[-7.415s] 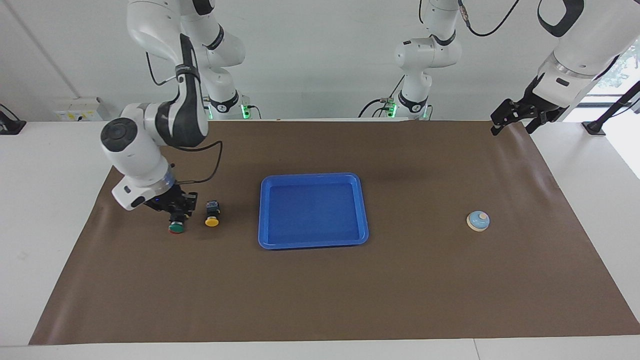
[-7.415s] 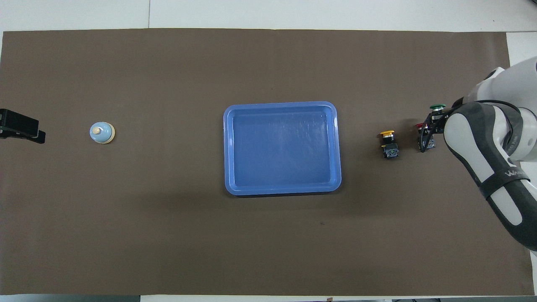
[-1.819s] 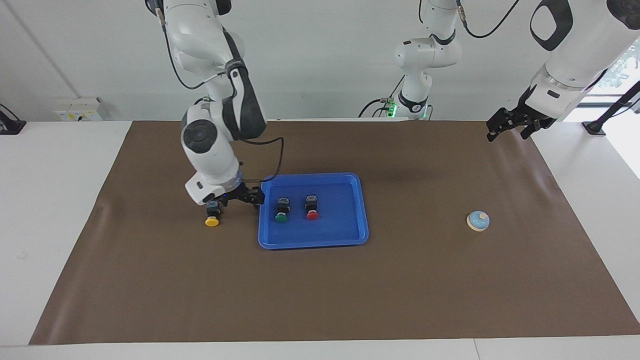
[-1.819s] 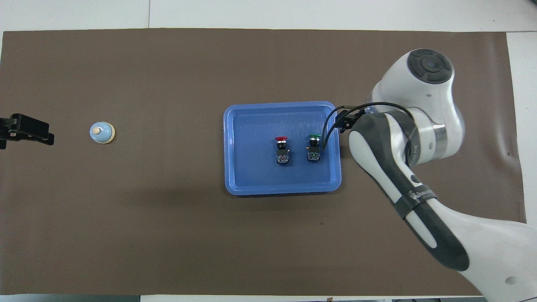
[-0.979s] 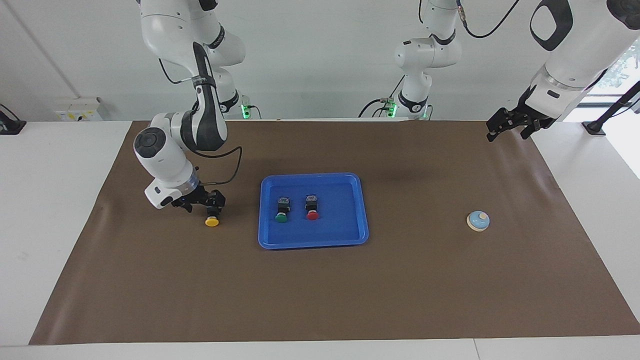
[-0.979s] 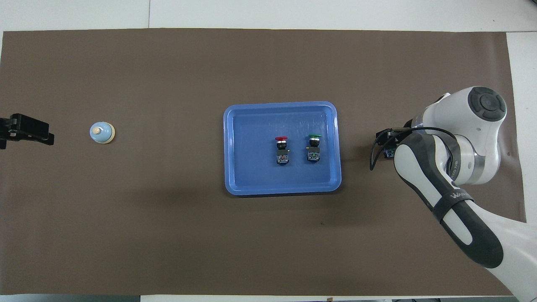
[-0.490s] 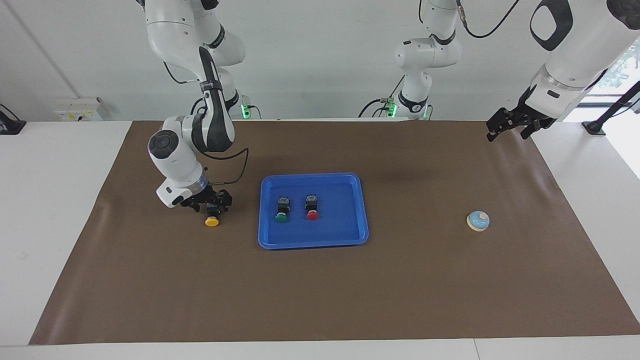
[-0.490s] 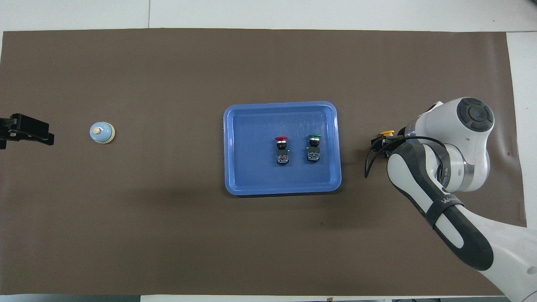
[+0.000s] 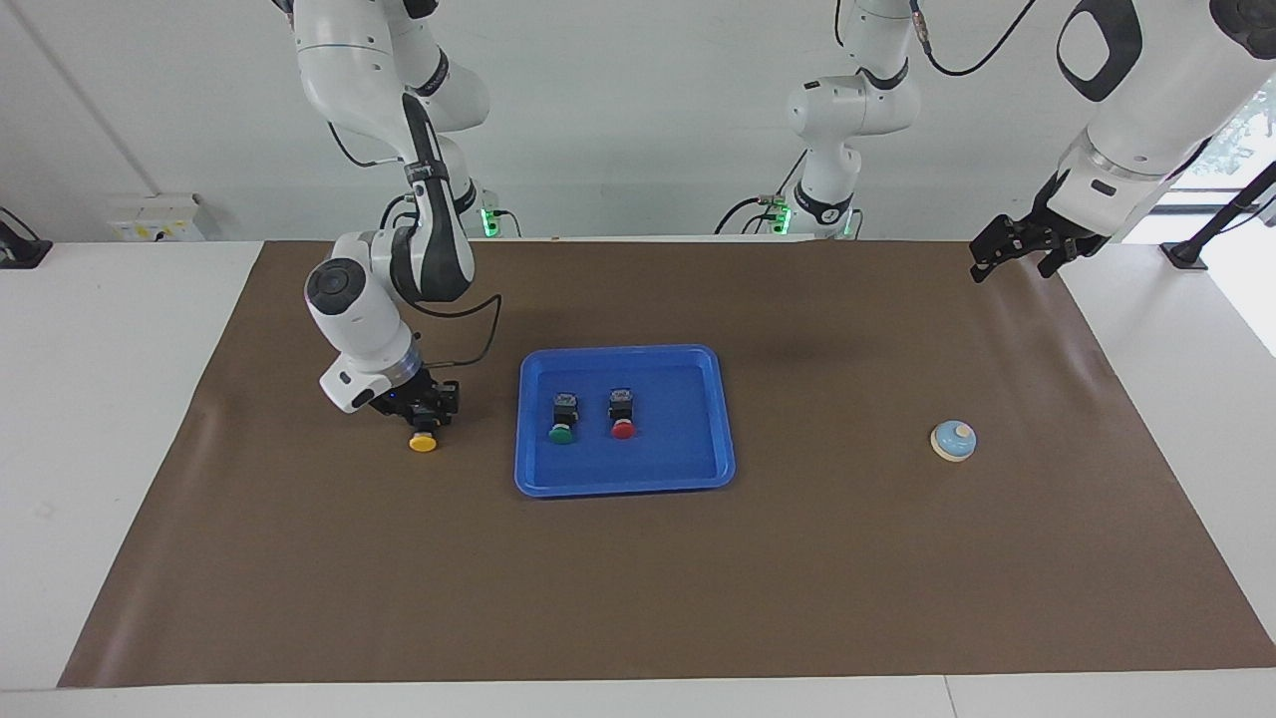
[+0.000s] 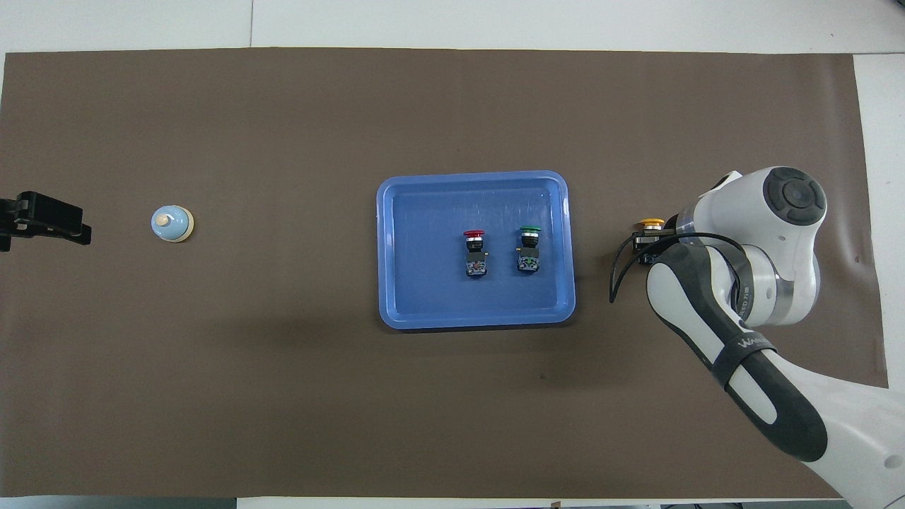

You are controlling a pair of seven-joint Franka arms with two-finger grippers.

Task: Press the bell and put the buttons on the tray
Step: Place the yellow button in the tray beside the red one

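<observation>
From the facing view I saw the right gripper (image 9: pixel 424 407) down at the yellow button (image 9: pixel 423 440), left of centre, its fingers closing on the button's black body; the overhead view hid that under the arm, showing only the yellow cap (image 10: pixel 650 224). The green button (image 9: pixel 561 433) and red button (image 9: pixel 622 429) lay in the blue tray (image 9: pixel 720 419) at mid-frame. The bell (image 9: pixel 953 440) sat on the brown mat at the right. The left gripper (image 9: pixel 1017 249) waited at upper right, fingers apart and holding nothing. I read partial lettering on the right arm's band overhead but could not make it out.
</observation>
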